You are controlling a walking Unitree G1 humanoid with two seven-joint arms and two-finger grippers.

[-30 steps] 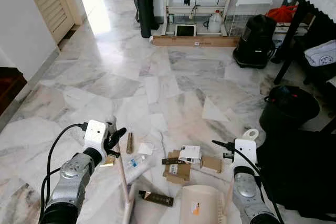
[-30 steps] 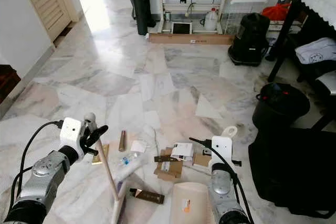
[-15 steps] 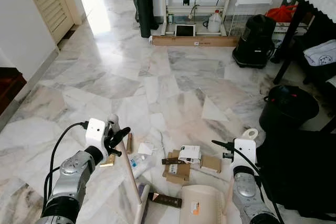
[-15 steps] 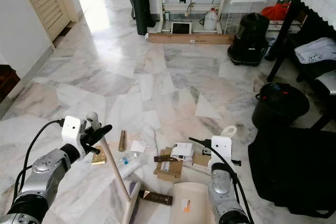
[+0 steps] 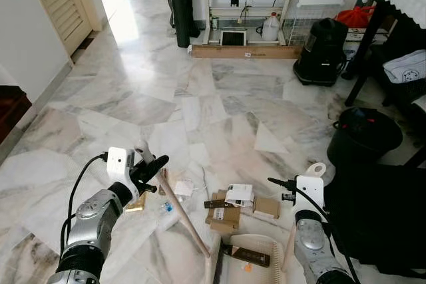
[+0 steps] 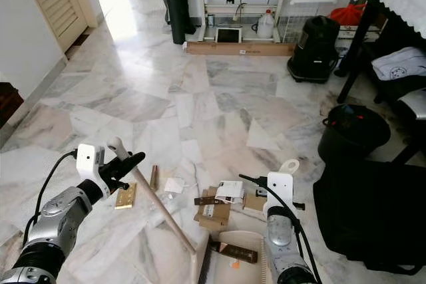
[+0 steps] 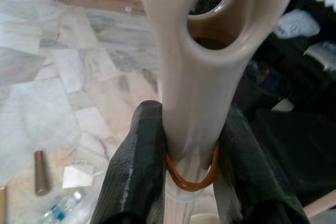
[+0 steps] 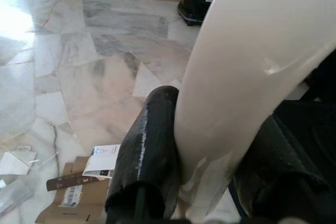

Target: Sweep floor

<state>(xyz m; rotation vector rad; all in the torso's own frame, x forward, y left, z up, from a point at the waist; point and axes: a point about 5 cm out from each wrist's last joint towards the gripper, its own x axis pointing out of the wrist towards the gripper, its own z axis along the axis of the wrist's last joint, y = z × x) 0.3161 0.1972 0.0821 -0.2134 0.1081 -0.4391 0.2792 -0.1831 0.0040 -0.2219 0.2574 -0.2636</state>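
Now your left gripper [image 5: 150,167], clamped on the broom handle [image 5: 186,220], has swung it rightward — the dark wrapper [image 5: 246,255] that lay on the floor sits in the dustpan [image 5: 265,247]. Your right gripper [image 8: 210,145] grips the dustpan's handle [image 5: 317,170]; cardboard scraps [image 5: 229,207] remain just beyond — sweep those next.

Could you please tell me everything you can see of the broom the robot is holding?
The broom has a long, cream, plastic-looking handle ending in a hanging loop, with an orange band just below it. The left gripper is shut on its top. It slants down to the robot's right, its head low at the dustpan mouth, beside a dark wrapper.
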